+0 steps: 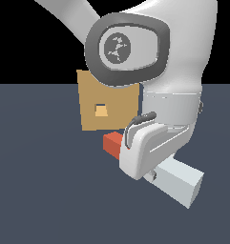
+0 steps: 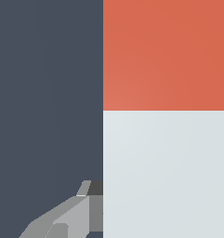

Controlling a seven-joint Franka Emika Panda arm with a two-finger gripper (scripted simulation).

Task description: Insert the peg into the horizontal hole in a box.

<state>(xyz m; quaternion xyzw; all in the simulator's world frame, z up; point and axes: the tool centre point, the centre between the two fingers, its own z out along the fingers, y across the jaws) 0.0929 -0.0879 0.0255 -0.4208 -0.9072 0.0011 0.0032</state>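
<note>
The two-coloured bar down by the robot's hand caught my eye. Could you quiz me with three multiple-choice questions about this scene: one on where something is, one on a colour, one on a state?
1. Which end of the long red and pale grey-white square peg points toward the flat tan square box?
A. red end
B. pale end
C. neither

2. What colour shows inside the small square hole in the box's face?
A. blue
B. lighter orange
C. black

3. Is the peg in the hole?
A. fully in
B. halfway in
C. not in

Answers:
1. A: in the exterior view the red tip sits just below the box, the pale end away from it.
2. B: the opening looks paler orange than the face.
3. C: the hole is open and the peg lies below it, at the gripper.
</note>
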